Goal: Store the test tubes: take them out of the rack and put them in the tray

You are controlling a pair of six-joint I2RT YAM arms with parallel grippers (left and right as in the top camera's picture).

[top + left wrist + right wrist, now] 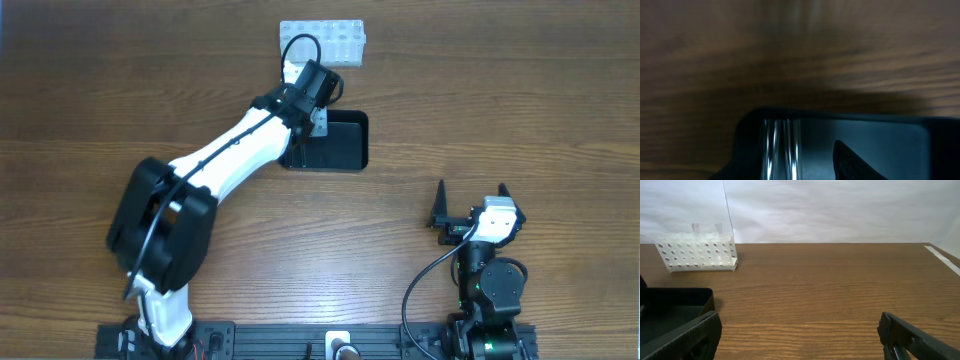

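Robot lab bench, laid out for test-tube handling

A wood-grain counter carried a white perforated rack with glass test tubes standing in it and a black tray near it. A plain white backdrop closed off the far edge. A white left arm and a dark right arm stood on a black rail along the near edge.

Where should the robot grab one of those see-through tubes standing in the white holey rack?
Probably pinch the bare top of a clear glass test tube poking above the white perforated plastic rack, coming straight down from above. The tubes stand upright, and the rack's walls cover everything lower.
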